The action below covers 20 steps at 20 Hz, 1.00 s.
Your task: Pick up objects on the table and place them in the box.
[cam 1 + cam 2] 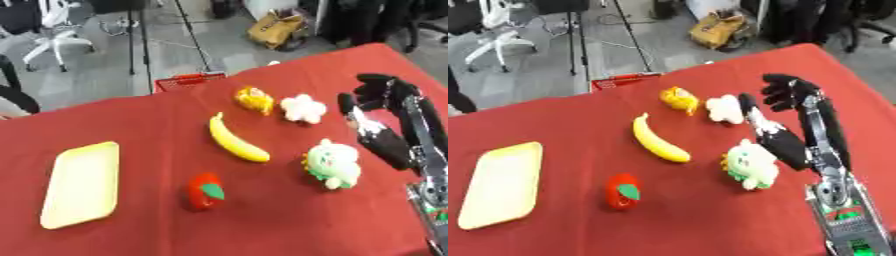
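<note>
On the red table (131, 125) lie a yellow banana (234, 141), a red apple toy (204, 191), a small orange-yellow toy (254, 99), a white flower-shaped plush (304, 108) and a pale green and white plush (333, 163). A shallow yellow tray (80, 183) sits at the left. My right hand (381, 112) hovers open to the right of the white plush and above the green plush, fingers spread, holding nothing. My left hand does not show.
Beyond the table's far edge are a small red basket (188, 80), a tripod (140, 45), office chairs (52, 35) and a brown bag (278, 27) on the grey floor. The table's edge runs diagonally at the upper right.
</note>
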### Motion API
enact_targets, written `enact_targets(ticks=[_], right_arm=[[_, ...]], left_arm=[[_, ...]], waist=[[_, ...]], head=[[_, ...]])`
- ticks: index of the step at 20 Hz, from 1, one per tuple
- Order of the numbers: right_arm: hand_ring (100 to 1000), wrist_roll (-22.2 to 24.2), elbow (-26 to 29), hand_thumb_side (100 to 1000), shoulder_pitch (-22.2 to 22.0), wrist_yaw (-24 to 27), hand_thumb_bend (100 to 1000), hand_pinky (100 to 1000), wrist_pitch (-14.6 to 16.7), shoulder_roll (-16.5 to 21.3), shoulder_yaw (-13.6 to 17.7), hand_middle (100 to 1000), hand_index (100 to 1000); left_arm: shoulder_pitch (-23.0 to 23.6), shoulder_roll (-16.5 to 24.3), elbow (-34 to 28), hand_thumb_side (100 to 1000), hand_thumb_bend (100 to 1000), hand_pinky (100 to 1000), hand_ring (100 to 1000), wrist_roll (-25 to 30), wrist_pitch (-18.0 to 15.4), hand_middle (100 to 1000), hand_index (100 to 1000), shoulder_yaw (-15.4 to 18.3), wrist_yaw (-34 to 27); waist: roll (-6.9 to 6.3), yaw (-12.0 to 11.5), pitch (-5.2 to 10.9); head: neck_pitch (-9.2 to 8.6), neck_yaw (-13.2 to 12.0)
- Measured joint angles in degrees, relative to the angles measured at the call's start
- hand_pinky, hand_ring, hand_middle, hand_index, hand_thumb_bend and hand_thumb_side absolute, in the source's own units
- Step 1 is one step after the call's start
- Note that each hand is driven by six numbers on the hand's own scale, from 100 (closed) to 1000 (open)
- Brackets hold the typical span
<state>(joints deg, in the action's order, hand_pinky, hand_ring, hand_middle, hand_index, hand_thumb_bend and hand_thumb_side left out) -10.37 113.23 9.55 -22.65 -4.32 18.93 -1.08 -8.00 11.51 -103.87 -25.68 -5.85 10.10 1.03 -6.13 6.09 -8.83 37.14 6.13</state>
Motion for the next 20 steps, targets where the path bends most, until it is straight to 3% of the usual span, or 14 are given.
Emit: enact_targets(ticks=[4,10,20], right_arm=[[651,0.91,-0.15,593,-0.51,-0.71,554,629,-0.28,0.06,-0.01,640,812],[725,7.32,-4.67,539,-1.65,-3.83,610,676,-1.90,2.30,-0.21,711,847],[818,18.15,-13.80,480,-0.62,-15.52,650,762,-4.65,6.15,-0.36,798,875]], left_arm=[[0.00,0.00,0.00,1000,629,612,713,0.09,0.05,720,783,0.00,0.05],[0.01,0.00,0.00,1000,631,612,714,0.24,0.18,719,784,0.00,0.26],[0.23,0.00,0.01,1000,632,612,715,0.60,0.47,719,784,0.00,0.52]], waist=[[0.00,-0.10,0.00],[0.00,-0.21,0.00],[0.00,-0.33,0.00]], head=[[-0.18,0.06],[-0.37,0.11],[-0.37,0.15]])
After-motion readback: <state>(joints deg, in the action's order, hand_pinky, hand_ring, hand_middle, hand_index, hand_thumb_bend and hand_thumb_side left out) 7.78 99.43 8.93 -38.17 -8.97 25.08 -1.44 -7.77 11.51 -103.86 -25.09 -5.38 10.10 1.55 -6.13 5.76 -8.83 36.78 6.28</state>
